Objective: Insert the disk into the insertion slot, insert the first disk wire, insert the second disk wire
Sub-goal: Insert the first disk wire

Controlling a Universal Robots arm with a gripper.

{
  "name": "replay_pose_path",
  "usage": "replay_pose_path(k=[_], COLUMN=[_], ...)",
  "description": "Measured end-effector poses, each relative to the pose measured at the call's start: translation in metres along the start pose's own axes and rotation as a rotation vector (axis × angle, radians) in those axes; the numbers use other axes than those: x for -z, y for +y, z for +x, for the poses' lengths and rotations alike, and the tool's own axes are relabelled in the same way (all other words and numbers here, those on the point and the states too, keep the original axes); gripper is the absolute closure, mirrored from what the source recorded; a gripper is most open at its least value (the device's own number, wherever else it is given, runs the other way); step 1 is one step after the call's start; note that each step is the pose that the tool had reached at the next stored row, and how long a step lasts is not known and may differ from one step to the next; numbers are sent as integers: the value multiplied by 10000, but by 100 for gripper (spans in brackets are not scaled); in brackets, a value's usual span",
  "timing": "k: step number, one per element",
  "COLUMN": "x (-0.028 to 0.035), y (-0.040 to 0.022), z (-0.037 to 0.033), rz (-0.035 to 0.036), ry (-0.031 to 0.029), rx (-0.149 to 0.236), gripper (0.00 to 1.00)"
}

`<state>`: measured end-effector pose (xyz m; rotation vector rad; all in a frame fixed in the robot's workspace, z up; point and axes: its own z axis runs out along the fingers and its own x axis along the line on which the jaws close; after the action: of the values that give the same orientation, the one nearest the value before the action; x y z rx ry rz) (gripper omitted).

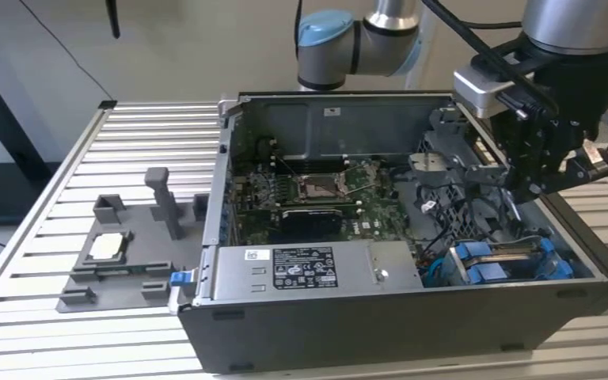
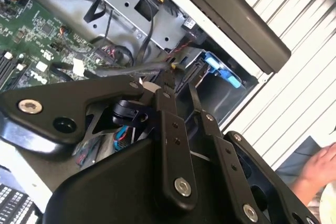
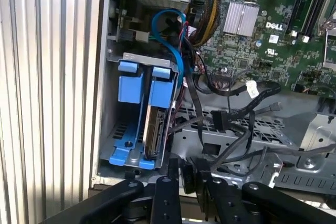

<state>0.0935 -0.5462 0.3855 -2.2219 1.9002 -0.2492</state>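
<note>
The disk (image 3: 156, 125) stands on edge in its blue carrier (image 3: 161, 88) inside the insertion slot (image 3: 112, 129), a dark metal cage in the case's corner; in the exterior view the disk (image 1: 510, 252) sits low at the right. My gripper (image 1: 545, 188) hangs above the case's right side, over the cage. In both wrist views its fingers (image 2: 169, 85) stand close together on a black disk wire (image 2: 137, 71), whose end shows between the fingertips (image 3: 187, 176). More loose black wires (image 3: 231, 124) lie over the grey bracket beside the cage.
The open computer case (image 1: 389, 324) lies on a slatted metal table (image 1: 146, 134). A long silver box with a label (image 1: 294, 269) borders the motherboard (image 1: 315, 190). A grey fixture with a small chip (image 1: 108, 247) sits at the exterior view's left. A person's hand (image 2: 321, 165) is off the table's edge.
</note>
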Motion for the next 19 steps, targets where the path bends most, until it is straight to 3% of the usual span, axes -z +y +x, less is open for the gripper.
replay_pose_path(k=[10, 12, 19], x=[-46, -47, -48], y=[68, 68, 69], z=[-41, -41, -41], rz=[409, 415, 415], ry=[97, 99, 105], rx=[29, 31, 31], gripper=[73, 81, 81])
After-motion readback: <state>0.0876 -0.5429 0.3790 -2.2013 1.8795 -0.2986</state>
